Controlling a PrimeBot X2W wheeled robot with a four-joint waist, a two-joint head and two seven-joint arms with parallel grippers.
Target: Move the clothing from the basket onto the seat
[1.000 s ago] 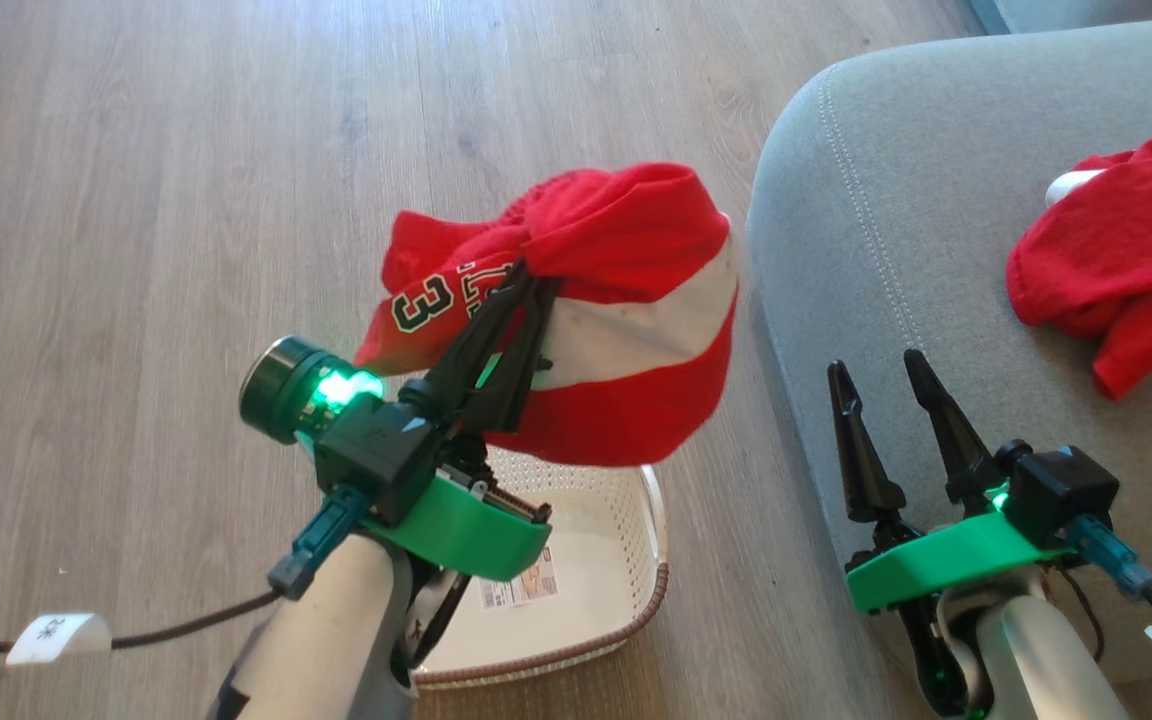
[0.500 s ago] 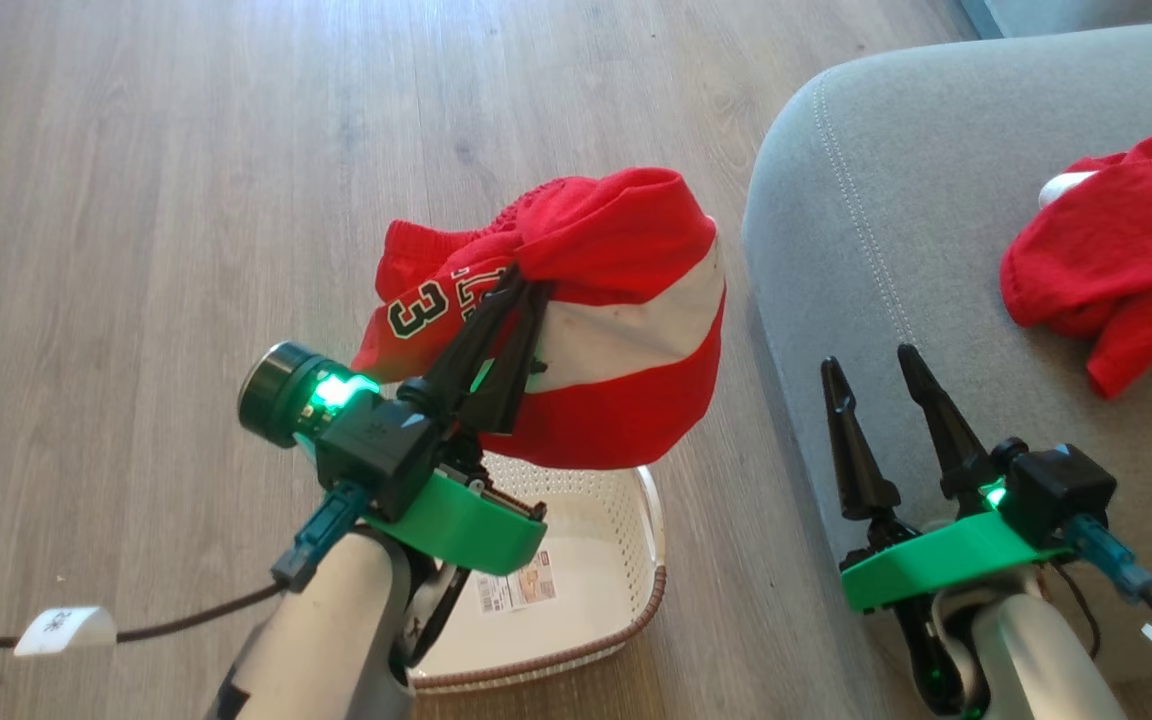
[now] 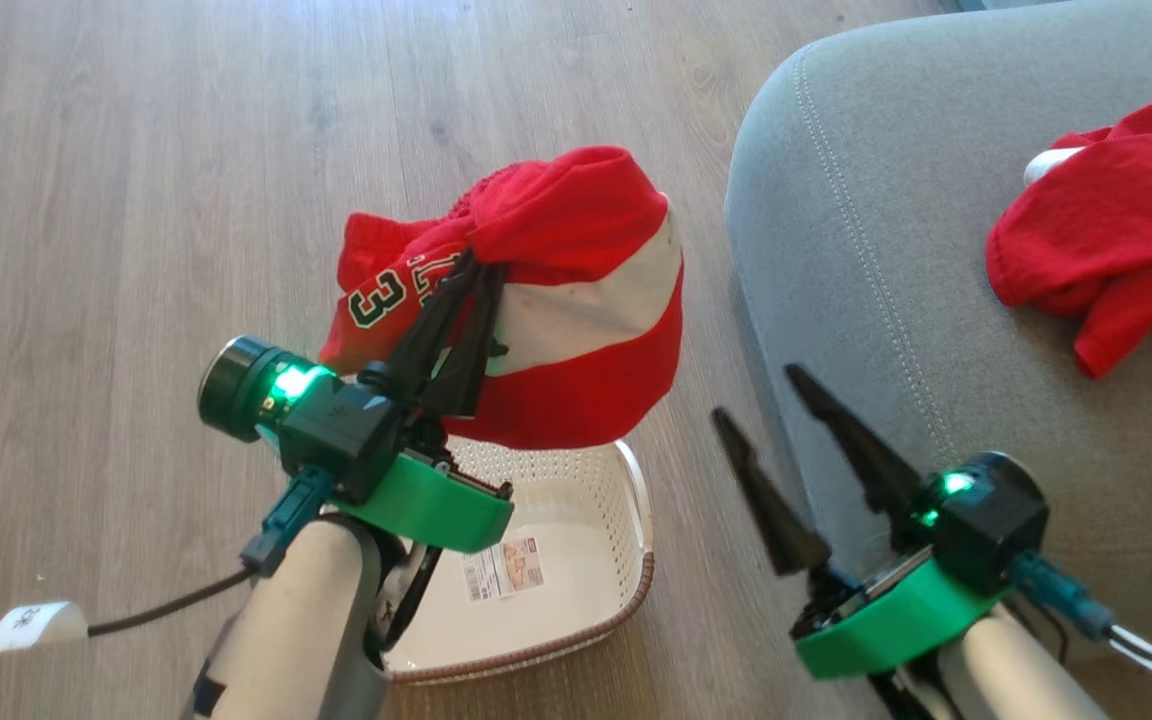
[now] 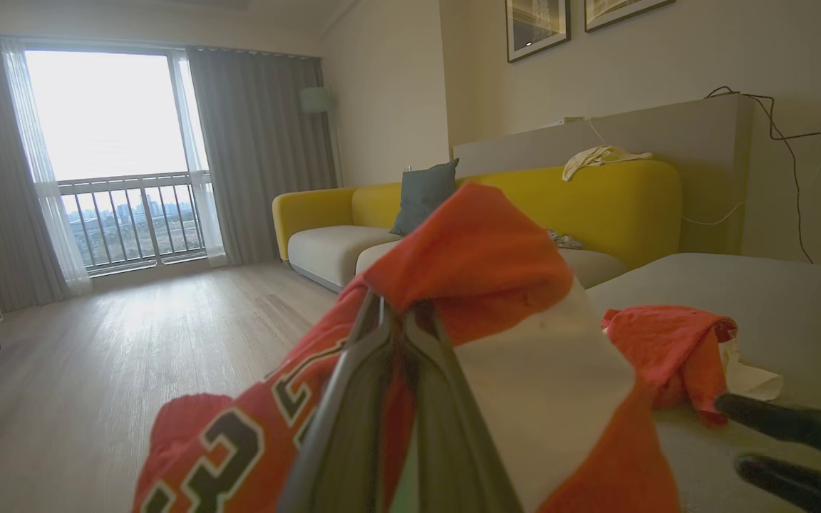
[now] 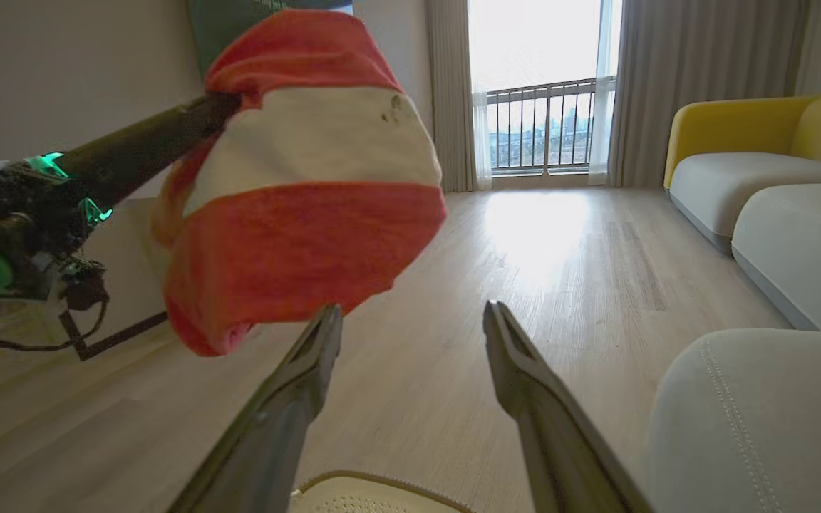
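Observation:
My left gripper (image 3: 476,262) is shut on a red garment (image 3: 576,300) with a white stripe and a dark number 3, holding it bunched in the air above the cream basket (image 3: 636,590). The basket's bottom shows only a label sticker. In the left wrist view its fingertips (image 4: 400,310) pinch the fabric (image 4: 496,263). A second red piece of clothing (image 3: 1106,240) lies on the grey seat (image 3: 886,250). My right gripper (image 3: 754,393) is open and holds nothing, low beside the seat's rounded corner, with the hanging garment (image 5: 311,214) up to its left in its own view.
Wood floor stretches to the left and ahead. A dark cable with a white tag (image 3: 31,625) hangs from my left gripper over the floor at lower left. A yellow sofa (image 4: 596,206) and a balcony window (image 4: 107,149) stand far across the room.
The head camera has shifted slightly. My right gripper has swung left and tilted, its fingers now off the seat's edge toward the floor. The left gripper still holds the garment.

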